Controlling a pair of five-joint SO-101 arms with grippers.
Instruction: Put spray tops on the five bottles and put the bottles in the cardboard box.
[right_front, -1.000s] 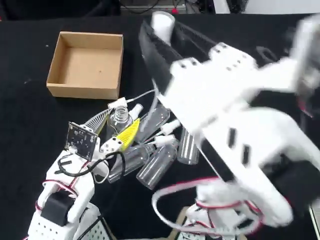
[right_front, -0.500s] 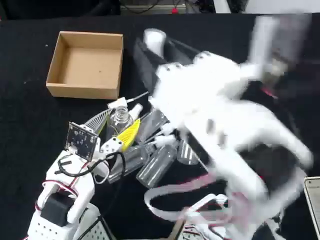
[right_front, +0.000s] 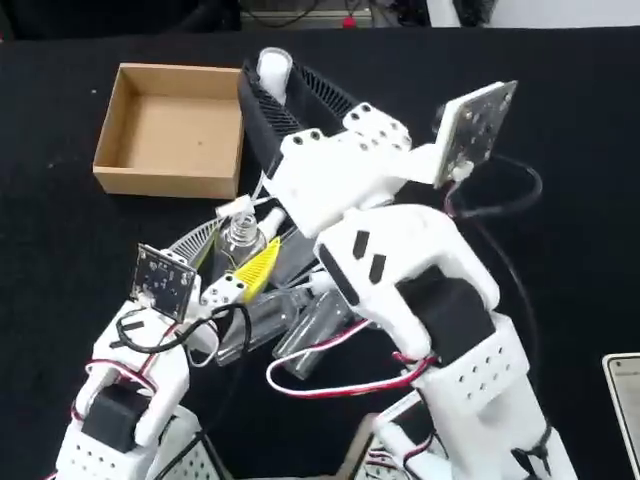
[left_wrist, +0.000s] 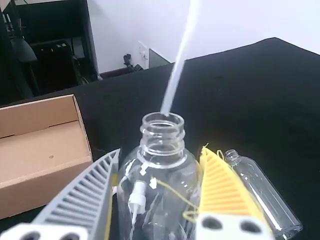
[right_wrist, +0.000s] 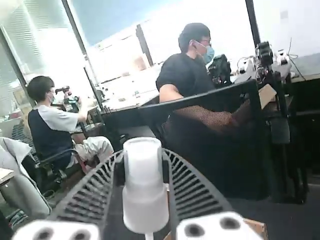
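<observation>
Your left hand (left_wrist: 160, 152) clamps an uncapped bottle (left_wrist: 162, 135); your right hand (right_wrist: 142, 155) pinches a spray top (right_wrist: 142, 185) above it. The cardboard box (right_front: 170, 182) at ten o'clock holds no bottles yet.

- An open brown cardboard box (right_front: 170, 130) sits empty at the table's far left.
- A clear plastic bottle (left_wrist: 162, 165) stands upright with its neck uncapped, clamped in the left gripper (left_wrist: 161, 150).
- A white spray top (right_wrist: 143, 185) is pinched in the right gripper (right_wrist: 142, 155), its thin tube's tip at that bottle's mouth.
- Other clear bottles (right_front: 310, 325) lie heaped just beside it, perhaps three or four.

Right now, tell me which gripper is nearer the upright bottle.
Left: the left gripper clasps the bottle; the right gripper holds a spray top above it.
</observation>
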